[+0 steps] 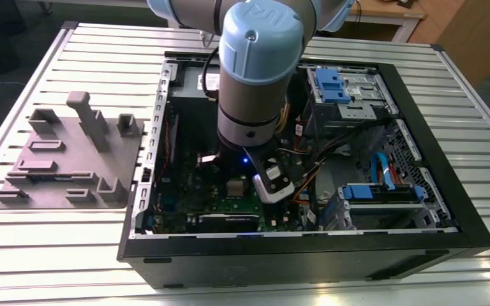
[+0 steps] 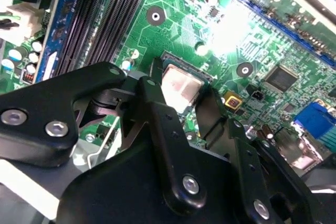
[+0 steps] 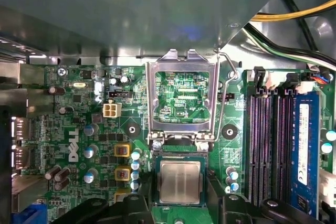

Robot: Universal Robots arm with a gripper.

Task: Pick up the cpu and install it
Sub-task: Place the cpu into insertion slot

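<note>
Both fingers (image 2: 157, 114) of my end effector (image 3: 180, 203) stand spread, straddling the cpu (image 3: 180, 181), which lies flat in its socket (image 3: 180, 156). Seating looks done, I judge; the load plate (image 3: 152, 98) is not yet shut.

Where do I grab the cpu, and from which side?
Probably by two opposite edges of the cpu, straight down from above: it lies flat and thin in the socket, with the metal frame hinged open clear of it.
</note>
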